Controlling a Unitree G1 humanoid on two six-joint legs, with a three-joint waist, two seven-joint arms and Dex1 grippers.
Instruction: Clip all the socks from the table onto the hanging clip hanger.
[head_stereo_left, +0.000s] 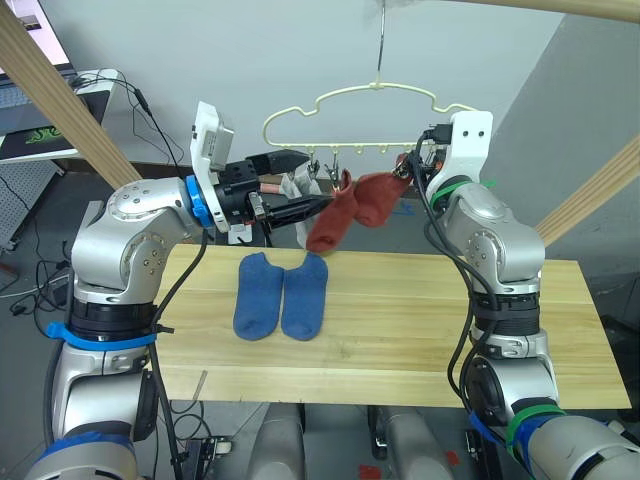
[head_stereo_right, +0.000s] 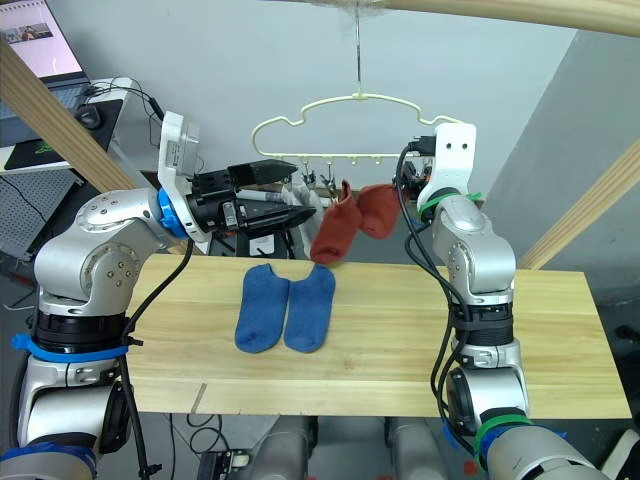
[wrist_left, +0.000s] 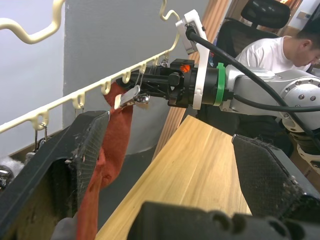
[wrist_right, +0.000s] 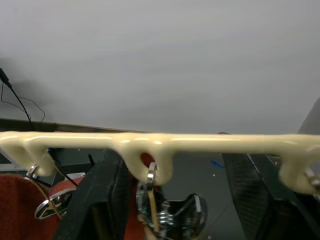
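Observation:
The pale yellow clip hanger (head_stereo_left: 375, 92) hangs by its hook above the far edge of the table (head_stereo_left: 420, 320). Two brick red socks (head_stereo_left: 335, 220) (head_stereo_left: 378, 195) dangle from its lower bar. Light grey socks (head_stereo_left: 298, 186) hang further left, partly hidden by my left gripper (head_stereo_left: 313, 180). That gripper is open, and its lower finger lies beside the longer red sock. My right gripper (head_stereo_left: 405, 168) is up at the bar, open, with its fingers either side of a silver clip (wrist_right: 150, 192). Two blue socks (head_stereo_left: 257, 295) (head_stereo_left: 305, 297) lie side by side on the table.
Slanted wooden frame poles stand at the left (head_stereo_left: 60, 100) and right (head_stereo_left: 590, 200), with a crossbar overhead. A desk with a laptop and cables (head_stereo_left: 40, 100) is at the back left. A seated person (wrist_left: 280, 50) is behind the right arm.

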